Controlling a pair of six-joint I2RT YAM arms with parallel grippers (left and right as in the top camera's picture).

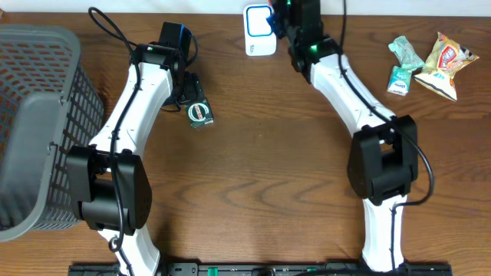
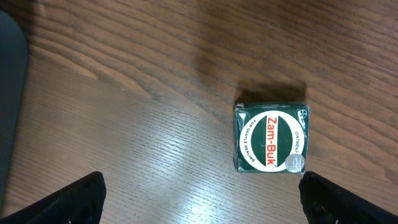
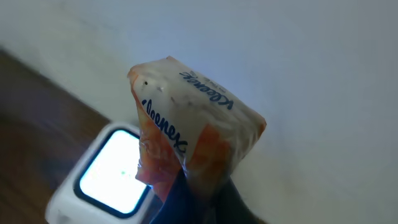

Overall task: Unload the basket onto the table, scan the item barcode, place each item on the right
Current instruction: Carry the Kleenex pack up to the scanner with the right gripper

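Observation:
My right gripper (image 3: 199,200) is shut on a white and orange Kleenex tissue pack (image 3: 193,134), held up beside the lit window of the white barcode scanner (image 3: 102,183). From overhead, that gripper (image 1: 280,23) is at the table's back edge, right against the scanner (image 1: 259,37), and the arm hides the pack. My left gripper (image 2: 202,202) stands open well above the table, its black fingertips (image 2: 68,202) wide apart. A green Zam-Buk box (image 2: 270,138) lies flat just ahead of the right fingertip, apart from both. The overhead view shows the box (image 1: 199,113) left of centre.
A grey mesh basket (image 1: 31,115) fills the left edge of the table. At the back right lie a yellow snack bag (image 1: 446,63), a green wrapped packet (image 1: 405,52) and a small green-and-white box (image 1: 397,80).

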